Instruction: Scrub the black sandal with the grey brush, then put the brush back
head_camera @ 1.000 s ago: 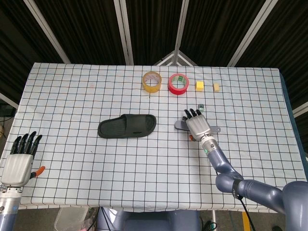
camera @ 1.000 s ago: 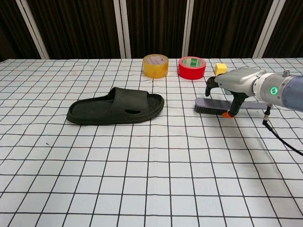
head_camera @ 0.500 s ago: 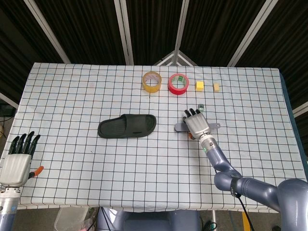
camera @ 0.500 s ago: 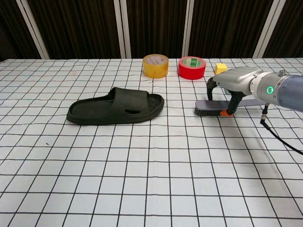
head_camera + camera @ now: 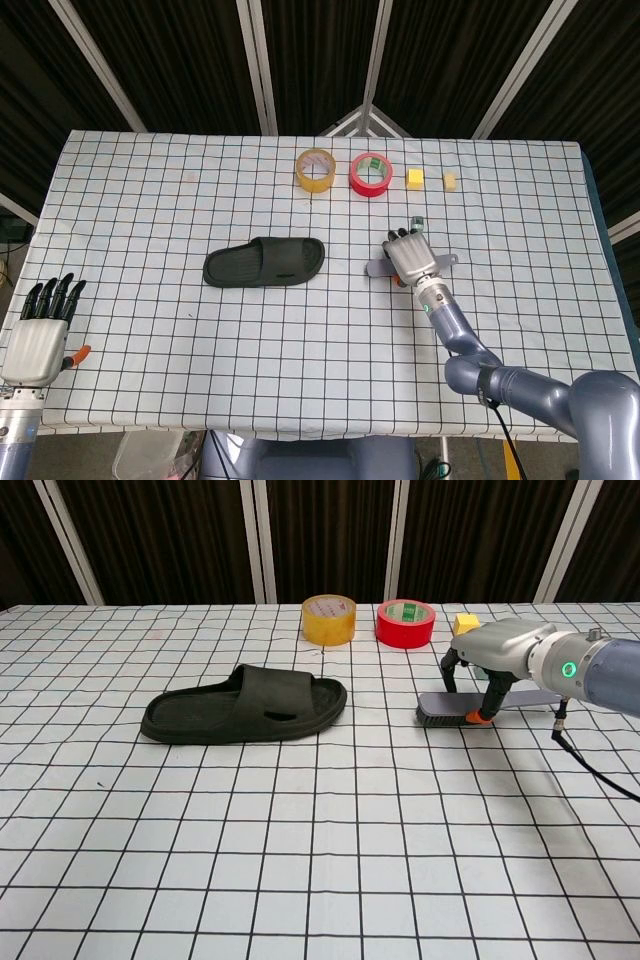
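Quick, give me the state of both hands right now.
Left hand: open, holding nothing, fingers apart.
Right hand: fingers down around the grey brush; a firm grip cannot be told.

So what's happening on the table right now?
The right hand is down over the grey brush, fingers arched around it, but a firm grip isn't clear and the brush seems to sit on the table. The black sandal lies apart to the brush's left, untouched. The left hand hangs open at the table's near left corner, holding nothing.
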{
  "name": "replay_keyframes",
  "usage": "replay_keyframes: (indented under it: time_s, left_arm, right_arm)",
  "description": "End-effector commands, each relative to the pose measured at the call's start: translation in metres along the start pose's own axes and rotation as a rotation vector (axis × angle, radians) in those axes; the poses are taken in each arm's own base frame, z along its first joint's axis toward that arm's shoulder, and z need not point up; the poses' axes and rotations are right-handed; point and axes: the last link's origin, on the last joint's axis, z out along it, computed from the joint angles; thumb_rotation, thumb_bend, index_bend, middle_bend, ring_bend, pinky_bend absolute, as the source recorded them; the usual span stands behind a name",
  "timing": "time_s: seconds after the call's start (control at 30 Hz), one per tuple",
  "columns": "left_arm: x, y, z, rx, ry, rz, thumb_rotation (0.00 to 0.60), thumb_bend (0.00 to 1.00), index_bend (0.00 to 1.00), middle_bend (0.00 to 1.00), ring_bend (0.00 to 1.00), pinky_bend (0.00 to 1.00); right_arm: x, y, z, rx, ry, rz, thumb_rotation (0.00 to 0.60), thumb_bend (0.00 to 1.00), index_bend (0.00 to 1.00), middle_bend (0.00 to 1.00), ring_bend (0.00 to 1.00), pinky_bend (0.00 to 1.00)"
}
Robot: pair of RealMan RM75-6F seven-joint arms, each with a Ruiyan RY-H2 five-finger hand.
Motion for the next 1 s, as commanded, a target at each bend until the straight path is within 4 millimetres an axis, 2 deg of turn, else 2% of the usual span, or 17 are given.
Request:
replay_keyframes:
  time_s: [0.03,0.13,0.23,0.33,0.63,0.67,0.8,1.0]
  left_arm:
    - [-0.001,0.001,0.0,-0.007,-0.003,0.001,0.6,0.12,0.0,0.0,0.0,0.06]
    - [-0.005,0.013,0.005,-0.097,-0.028,-0.012,0.6,0.2,0.0,0.0,0.0,0.06]
    - [-0.007,0.021,0.01,-0.163,-0.035,-0.041,0.6,0.37,0.0,0.0,0.0,0.07]
    - [-0.009,0.041,0.021,-0.252,-0.061,-0.067,0.6,0.47,0.0,0.0,0.0,0.09]
    - [-0.002,0.085,0.056,-0.366,-0.124,-0.073,0.6,0.48,0.0,0.02,0.0,0.11]
    - [0.002,0.103,0.065,-0.413,-0.12,-0.071,0.6,0.48,0.0,0.02,0.0,0.11]
    - [0.001,0.137,0.086,-0.46,-0.158,-0.027,0.6,0.49,0.0,0.02,0.0,0.11]
    - [-0.004,0.158,0.103,-0.447,-0.207,0.002,0.6,0.5,0.0,0.02,0.0,0.11]
  right_arm:
    - [0.0,0.0,0.0,0.001,0.009,-0.001,0.6,0.39,0.57,0.38,0.35,0.42]
    - [0.0,-0.003,-0.002,0.018,0.022,-0.004,0.6,0.45,0.6,0.42,0.39,0.45]
    - [0.001,-0.005,-0.004,0.031,0.033,0.001,0.6,0.47,0.61,0.44,0.41,0.47]
    - [0.008,-0.009,-0.007,0.053,0.058,-0.011,0.6,0.47,0.61,0.45,0.42,0.47]
    - [0.025,-0.024,-0.015,0.102,0.099,-0.023,0.6,0.47,0.61,0.45,0.42,0.47]
    - [0.031,-0.033,-0.017,0.127,0.114,-0.02,0.6,0.47,0.61,0.45,0.42,0.47]
    - [0.047,-0.051,-0.02,0.16,0.149,-0.011,0.6,0.47,0.62,0.45,0.42,0.5]
    - [0.063,-0.071,-0.018,0.175,0.188,-0.001,0.6,0.47,0.63,0.46,0.43,0.5]
